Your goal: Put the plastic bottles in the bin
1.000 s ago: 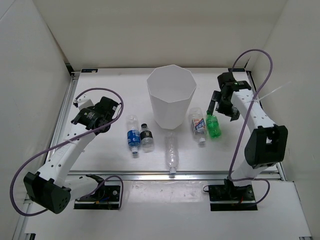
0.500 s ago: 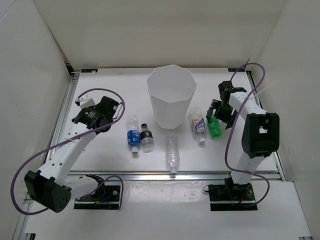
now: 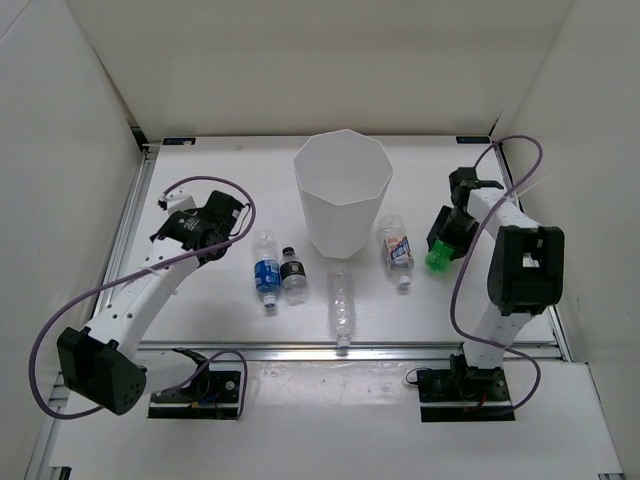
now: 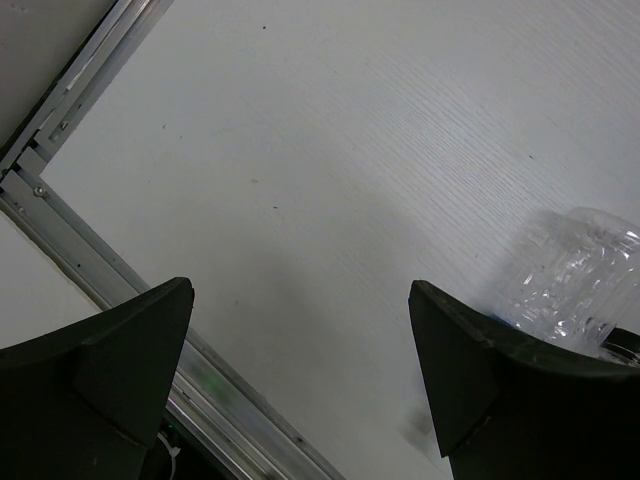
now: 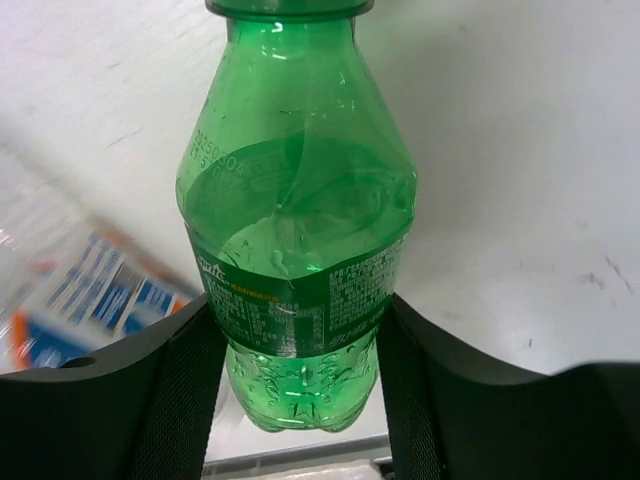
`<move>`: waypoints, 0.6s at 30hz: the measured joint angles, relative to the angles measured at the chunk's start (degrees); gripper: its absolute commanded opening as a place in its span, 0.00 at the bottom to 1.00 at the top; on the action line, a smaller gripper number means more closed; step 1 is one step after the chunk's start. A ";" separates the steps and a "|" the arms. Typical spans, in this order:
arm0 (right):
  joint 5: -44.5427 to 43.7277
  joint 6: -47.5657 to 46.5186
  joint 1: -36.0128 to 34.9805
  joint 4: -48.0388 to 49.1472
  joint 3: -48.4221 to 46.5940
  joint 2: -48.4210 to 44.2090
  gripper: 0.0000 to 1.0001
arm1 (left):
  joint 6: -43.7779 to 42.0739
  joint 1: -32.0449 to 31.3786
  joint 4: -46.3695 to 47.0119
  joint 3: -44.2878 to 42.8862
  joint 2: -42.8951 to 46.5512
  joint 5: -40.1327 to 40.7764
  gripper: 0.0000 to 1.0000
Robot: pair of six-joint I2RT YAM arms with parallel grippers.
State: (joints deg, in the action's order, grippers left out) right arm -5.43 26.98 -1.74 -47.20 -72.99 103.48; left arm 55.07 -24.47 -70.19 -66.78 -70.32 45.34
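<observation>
The bin (image 3: pixel 303 172) stands at the table's far middle, tall, white and faceted. In front of it lie a blue-label bottle (image 3: pixel 266 270), a black-label bottle (image 3: pixel 293 276), a plain clear bottle (image 3: pixel 344 304) and a white-label bottle (image 3: pixel 398 248). My right gripper (image 3: pixel 446 236) is shut on the green bottle (image 3: pixel 437 258) to the right of the bin. In the right wrist view both fingers press the green bottle (image 5: pixel 295 250) at its label, with the right gripper (image 5: pixel 297 315) around it. My left gripper (image 3: pixel 207 226) hangs open left of the bottles. In the left wrist view the left gripper (image 4: pixel 300 290) holds nothing, and a clear bottle (image 4: pixel 575 280) lies beside its right finger.
White walls close in the table on the left, right and back. An aluminium rail (image 3: pixel 340 348) runs along the near edge, and another rail (image 4: pixel 90 260) shows in the left wrist view. Purple cables loop over both arms. The white-label bottle (image 5: pixel 70 290) lies close beside the green one.
My right gripper has dropped onto the green bottle and shut on it; the bottle has shifted slightly right. The left arm has barely moved, still open.
</observation>
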 measured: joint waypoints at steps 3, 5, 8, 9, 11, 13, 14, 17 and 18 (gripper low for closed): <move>-0.50 2.38 -0.79 -2.73 -1.25 -6.14 0.40 | -0.02 0.00 0.00 0.00 -0.31 -0.22 1.00; -0.98 3.78 -2.43 -5.07 -5.20 -11.34 0.40 | -0.04 0.00 0.04 -0.02 -0.52 -0.33 1.00; -1.88 4.74 -7.32 -6.05 -18.10 -17.09 0.39 | -0.52 0.00 0.52 -0.02 -0.81 -0.50 1.00; -2.05 4.74 -9.44 -6.05 -23.43 -17.73 0.39 | -0.81 0.00 0.76 -0.02 -0.90 -0.63 1.00; -2.25 4.24 -13.84 -4.72 -33.38 -17.90 0.39 | -1.64 0.00 1.53 -0.04 -1.25 -1.05 1.00; -2.23 3.72 -18.78 -4.26 -43.01 -16.17 0.41 | -2.38 0.00 2.23 -0.15 -1.92 -1.51 1.00; -2.21 3.37 -21.03 -3.63 -46.88 -14.86 0.44 | -2.78 0.00 2.58 -0.26 -2.38 -1.73 1.00; -1.92 2.36 -26.32 -3.61 -54.07 -9.62 0.70 | -4.81 0.00 4.26 -0.68 -3.48 -3.15 1.00; -1.84 2.51 -27.36 -3.54 -54.80 -7.78 0.80 | -5.22 0.00 4.72 -0.76 -3.74 -3.48 1.00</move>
State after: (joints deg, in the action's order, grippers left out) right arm -7.27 29.50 -29.10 -50.74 -127.79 95.70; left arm 49.84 -24.47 -65.47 -67.55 -74.06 41.87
